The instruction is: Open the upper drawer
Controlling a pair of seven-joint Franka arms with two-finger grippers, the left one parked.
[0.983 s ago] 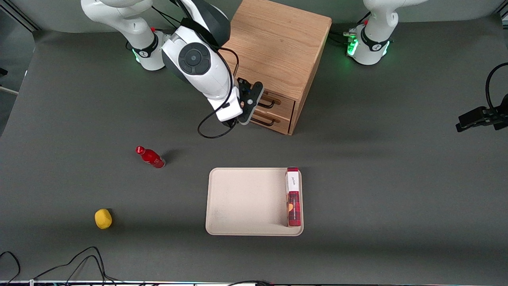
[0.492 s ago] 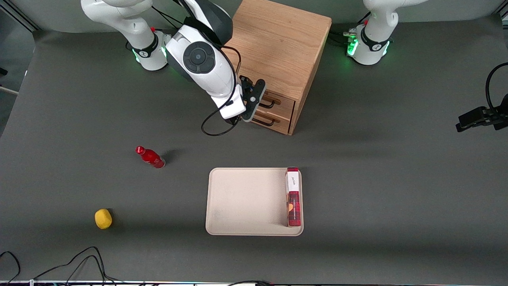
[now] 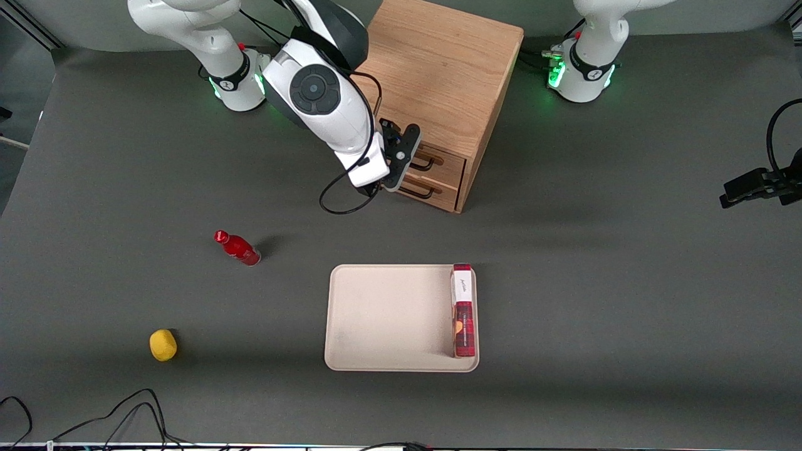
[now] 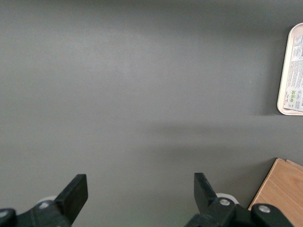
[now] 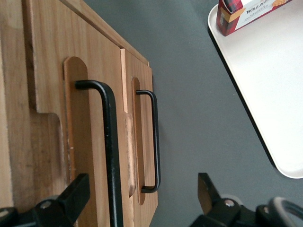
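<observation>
The oak cabinet (image 3: 438,69) stands at the table's back, its two drawers facing the front camera. The upper drawer (image 3: 448,164) looks closed, its black wire handle (image 3: 425,165) partly covered by my hand. In the right wrist view the upper drawer's handle (image 5: 110,142) is the thicker, closer bar, and the lower drawer's handle (image 5: 155,137) lies beside it. My right gripper (image 3: 406,164) is open in front of the drawer faces. In the right wrist view, the gripper (image 5: 142,196) has the upper handle between its fingers, close to one finger (image 5: 75,194), not touched.
A beige tray (image 3: 388,319) nearer the front camera holds a red cookie box (image 3: 463,313); both show in the right wrist view, the tray (image 5: 265,85) and the box (image 5: 246,12). A red bottle (image 3: 238,248) and a yellow lemon (image 3: 163,344) lie toward the working arm's end.
My right gripper has moved a little farther from the front camera and closer to the cabinet front. The drawers have not moved.
</observation>
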